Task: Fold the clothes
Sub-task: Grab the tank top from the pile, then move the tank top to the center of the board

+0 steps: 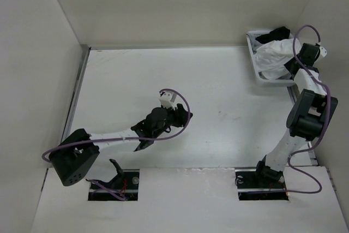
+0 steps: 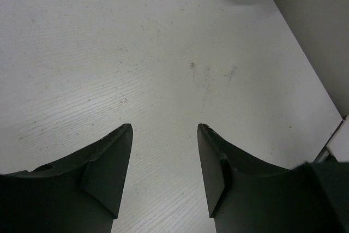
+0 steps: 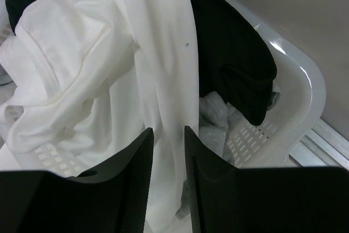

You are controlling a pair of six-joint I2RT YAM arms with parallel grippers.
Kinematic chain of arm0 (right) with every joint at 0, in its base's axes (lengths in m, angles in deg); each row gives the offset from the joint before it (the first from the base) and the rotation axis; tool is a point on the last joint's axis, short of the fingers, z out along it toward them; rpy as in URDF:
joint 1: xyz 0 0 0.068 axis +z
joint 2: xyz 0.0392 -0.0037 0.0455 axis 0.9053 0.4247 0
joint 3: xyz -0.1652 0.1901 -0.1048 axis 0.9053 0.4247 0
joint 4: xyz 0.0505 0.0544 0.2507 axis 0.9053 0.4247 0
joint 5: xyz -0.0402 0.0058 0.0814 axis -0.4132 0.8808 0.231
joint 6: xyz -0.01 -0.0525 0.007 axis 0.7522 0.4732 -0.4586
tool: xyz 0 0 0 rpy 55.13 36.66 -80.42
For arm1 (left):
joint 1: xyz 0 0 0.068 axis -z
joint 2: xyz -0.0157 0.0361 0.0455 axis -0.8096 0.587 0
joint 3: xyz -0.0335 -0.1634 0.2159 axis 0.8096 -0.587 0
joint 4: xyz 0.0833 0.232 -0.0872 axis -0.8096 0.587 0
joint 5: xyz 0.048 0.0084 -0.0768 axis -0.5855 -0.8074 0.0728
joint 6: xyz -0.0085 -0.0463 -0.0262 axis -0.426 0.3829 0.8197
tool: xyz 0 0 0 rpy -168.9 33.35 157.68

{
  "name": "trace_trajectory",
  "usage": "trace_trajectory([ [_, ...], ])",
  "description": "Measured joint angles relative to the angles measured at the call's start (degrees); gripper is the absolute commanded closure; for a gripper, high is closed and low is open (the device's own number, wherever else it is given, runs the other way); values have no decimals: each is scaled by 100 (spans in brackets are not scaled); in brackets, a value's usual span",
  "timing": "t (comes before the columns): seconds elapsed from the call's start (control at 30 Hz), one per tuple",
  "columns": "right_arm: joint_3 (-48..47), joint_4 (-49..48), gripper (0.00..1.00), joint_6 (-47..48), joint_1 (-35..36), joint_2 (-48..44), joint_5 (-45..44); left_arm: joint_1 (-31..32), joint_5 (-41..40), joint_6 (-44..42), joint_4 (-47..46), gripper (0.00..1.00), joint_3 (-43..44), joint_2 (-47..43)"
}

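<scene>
**Top view.** A white basket point(image 1: 256, 66) is sitting at the far right corner of the tabletop point(image 1: 218, 91). The white top point(image 1: 275, 54) is lying heaped inside it and bulging above the rim. A black garment point(image 1: 274, 35) is showing at the basket's far end. The right arm point(image 1: 308, 114) is reaching over the basket's right side, and its fingers cannot be made out from here. The left arm point(image 1: 114, 137) is stretching toward the middle of the tabletop. The left fingers point(image 1: 185, 117) are hanging over bare surface, well apart from the basket.

**Left wrist view.** The left fingers point(image 2: 109, 167) are standing wide apart with nothing between them, only bare white tabletop point(image 2: 136, 53) below. A pale corner, possibly the basket, is peeking in at the top edge.

**Right wrist view.** The right fingers point(image 3: 128, 184) are standing close together, leaving a narrow gap. A long fold of the white top point(image 3: 98, 58) is running down through that gap. I cannot tell whether the fingers are pinching the fabric or only framing it.

The basket point(image 3: 297, 96) is holding three things:
- The white top is filling the left and middle of the basket.
- The black garment point(image 3: 234, 64) is draping against the far wall.
- A grey garment point(image 3: 215, 115) is lying crumpled low on the slotted floor, just beside the white fold.
</scene>
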State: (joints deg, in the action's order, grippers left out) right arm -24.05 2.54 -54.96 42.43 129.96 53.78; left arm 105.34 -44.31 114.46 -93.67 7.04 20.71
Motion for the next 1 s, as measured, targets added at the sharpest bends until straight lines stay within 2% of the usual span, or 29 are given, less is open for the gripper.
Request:
trace_trajectory([
  [0.13, -20, 4, 69, 2, 0, 72, -2, -26, 22, 2, -70, 51, 0, 0],
  [0.23, -33, 2, 85, 17, -2, 116, -2, -46, 24, 2, -70, 51, 0, 0],
  [0.33, -35, 4, 96, 11, -2, 129, -4, -76, 37, 7, -72, 51, 0, 0],
  [0.47, 4, -48, 97, 7, 2, 57, -85, -103, 39, 28, -87, 51, 0, 0],
  [0.6, 417, -162, 97, 109, 195, -717, -334, -103, 76, 50, -107, 51, 0, 0],
  [0.77, 616, -334, 97, 302, 1217, -2529, -551, -146, 90, 68, -103, 52, -20, -48],
  [0.9, 562, -385, 97, 393, 2559, -3840, -573, -350, 66, 155, 9, 53, -107, -435],
  [1.0, 299, -212, 97, 417, 3585, -4360, -590, -629, 2, 264, 177, 53, -129, -918],
])
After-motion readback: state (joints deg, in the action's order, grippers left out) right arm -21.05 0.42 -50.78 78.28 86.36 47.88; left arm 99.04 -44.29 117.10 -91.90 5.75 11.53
